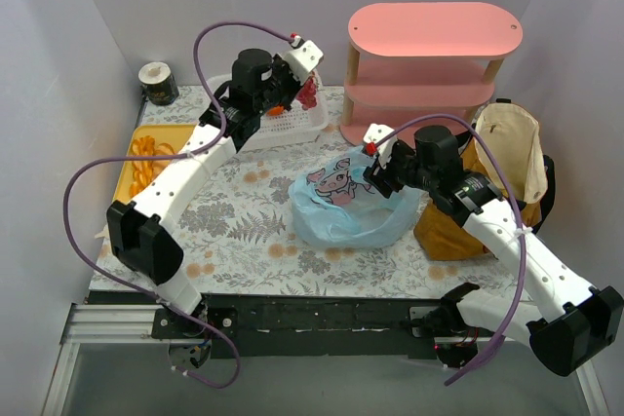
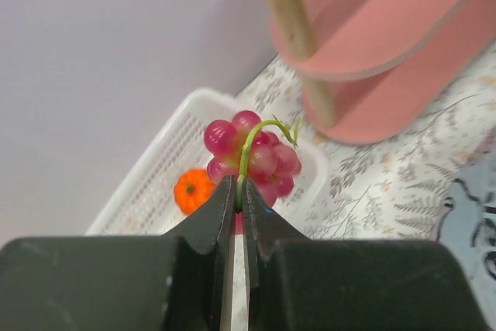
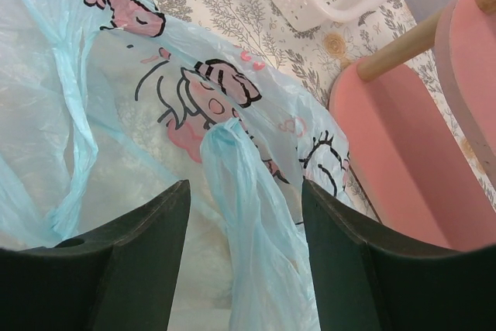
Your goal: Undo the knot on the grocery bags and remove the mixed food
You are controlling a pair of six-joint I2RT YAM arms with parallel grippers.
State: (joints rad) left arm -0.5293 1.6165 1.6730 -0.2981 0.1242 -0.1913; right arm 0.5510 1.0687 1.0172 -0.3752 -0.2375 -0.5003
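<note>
A bunch of reddish-purple grapes (image 2: 252,153) hangs by its green stem from my left gripper (image 2: 239,184), which is shut on the stem above the white basket (image 2: 147,191). A small round orange fruit (image 2: 192,190) lies in that basket. In the top view the left gripper (image 1: 302,83) is at the back, over the basket (image 1: 307,126). My right gripper (image 3: 244,191) is open over the pale blue plastic bag (image 3: 116,137), a twisted bag handle (image 3: 232,168) standing loose between its fingers. The bag (image 1: 341,207) lies mid-table, and the mustard tote (image 1: 507,172) stands to its right.
A yellow tray (image 1: 129,185) with orange-tan pastry slices (image 1: 146,155) sits at the left edge. A dark cup with a white rim (image 1: 158,83) stands in the back left corner. A pink three-tier shelf (image 1: 429,56) stands at the back right, close behind the bag.
</note>
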